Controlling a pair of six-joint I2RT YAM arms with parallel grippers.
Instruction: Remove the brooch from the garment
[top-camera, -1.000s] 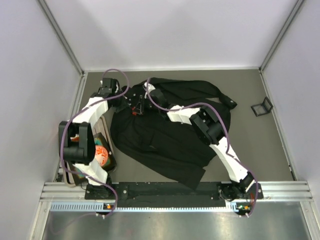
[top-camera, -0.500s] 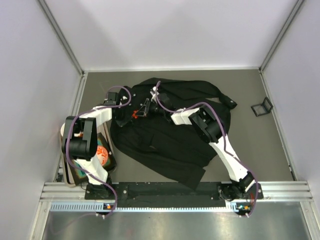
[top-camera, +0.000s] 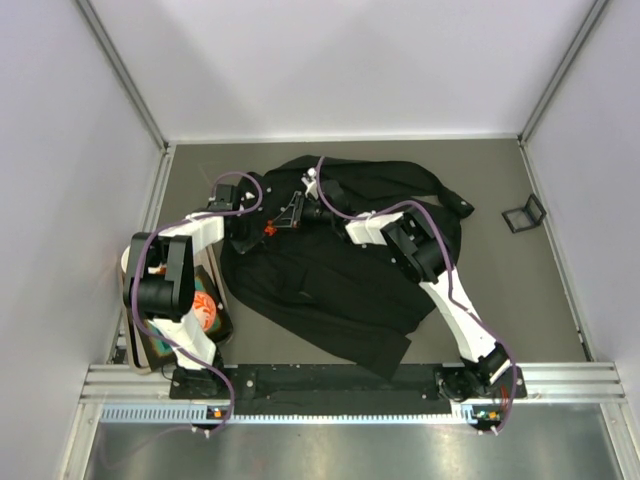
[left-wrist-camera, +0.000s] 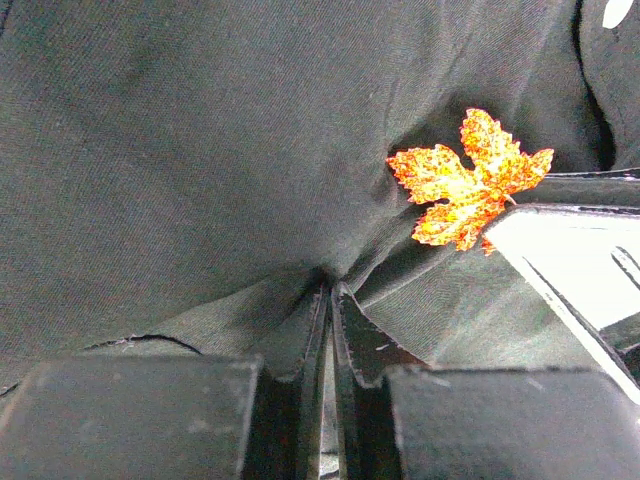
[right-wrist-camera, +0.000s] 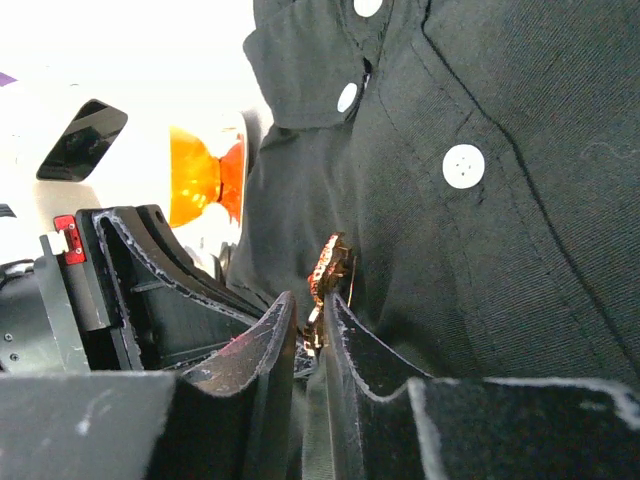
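Note:
The black garment (top-camera: 330, 270) lies spread on the grey table. The brooch (top-camera: 268, 229), a small red-orange maple leaf, sits near its upper left and shows clearly in the left wrist view (left-wrist-camera: 470, 180). My left gripper (top-camera: 245, 222) is shut on a pinched fold of the garment's fabric (left-wrist-camera: 200, 180) just left of the brooch. My right gripper (top-camera: 283, 224) is shut on the brooch, seen edge-on between its jaws in the right wrist view (right-wrist-camera: 328, 268). Pale buttons (right-wrist-camera: 463, 165) dot the garment's placket.
A tray (top-camera: 222, 322) holding a round orange disc (top-camera: 205, 310) sits at the left by the left arm's base. A small black stand (top-camera: 523, 214) rests at the right. Grey walls close in the table on three sides.
The left arm has moved slightly down and then stayed almost still. The right gripper has stayed on the brooch, shifting slightly right.

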